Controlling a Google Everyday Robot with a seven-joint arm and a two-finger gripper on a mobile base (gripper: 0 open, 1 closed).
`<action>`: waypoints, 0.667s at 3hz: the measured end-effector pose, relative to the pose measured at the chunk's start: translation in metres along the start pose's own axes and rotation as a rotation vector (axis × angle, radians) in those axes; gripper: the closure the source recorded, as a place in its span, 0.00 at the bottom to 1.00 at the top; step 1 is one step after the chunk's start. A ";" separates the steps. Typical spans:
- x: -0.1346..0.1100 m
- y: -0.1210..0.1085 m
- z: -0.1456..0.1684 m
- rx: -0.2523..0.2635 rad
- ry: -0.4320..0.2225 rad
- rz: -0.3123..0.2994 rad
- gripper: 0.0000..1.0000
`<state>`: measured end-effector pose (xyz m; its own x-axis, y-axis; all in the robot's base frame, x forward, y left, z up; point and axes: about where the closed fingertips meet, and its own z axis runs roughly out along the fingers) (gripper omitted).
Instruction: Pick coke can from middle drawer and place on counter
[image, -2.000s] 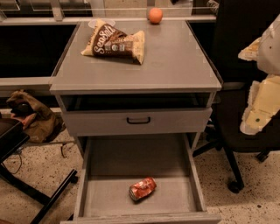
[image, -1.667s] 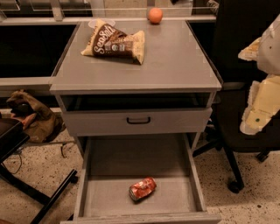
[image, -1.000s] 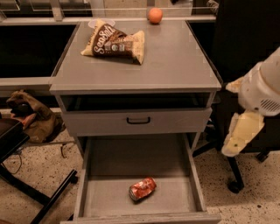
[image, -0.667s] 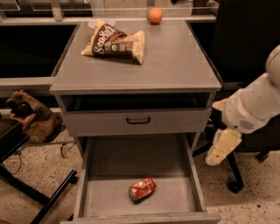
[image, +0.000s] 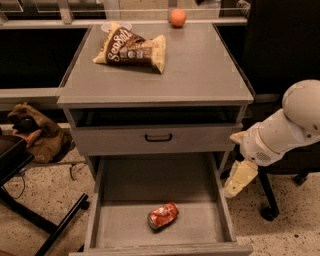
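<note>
Can (image: 163, 216) lies on its side near the open drawer (image: 150, 182) front, gripper (image: 240, 179) outside the right wall, open; best clear wall, grasp across can, place on bare bench (image: 200, 65) right of chip bag (image: 131, 48).

Counter (image: 200, 70) carries chip bag (image: 131, 48) and orange (image: 177, 17); end effector (image: 234, 187) beside middle drawer (image: 145, 180).

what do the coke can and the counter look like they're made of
The coke can looks like thin metal: glossy red print, dented side. The counter is matte grey, perhaps painted metal or laminate; no grain shows. The gripper, cream and plastic-looking, hangs right of the middle drawer.
</note>
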<state>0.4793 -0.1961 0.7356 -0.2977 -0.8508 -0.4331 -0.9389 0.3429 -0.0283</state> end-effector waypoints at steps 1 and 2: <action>0.008 -0.004 0.034 -0.005 -0.032 0.020 0.00; 0.015 -0.003 0.102 -0.004 -0.079 0.030 0.00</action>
<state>0.4950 -0.1688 0.6375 -0.3111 -0.8063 -0.5031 -0.9306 0.3659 -0.0109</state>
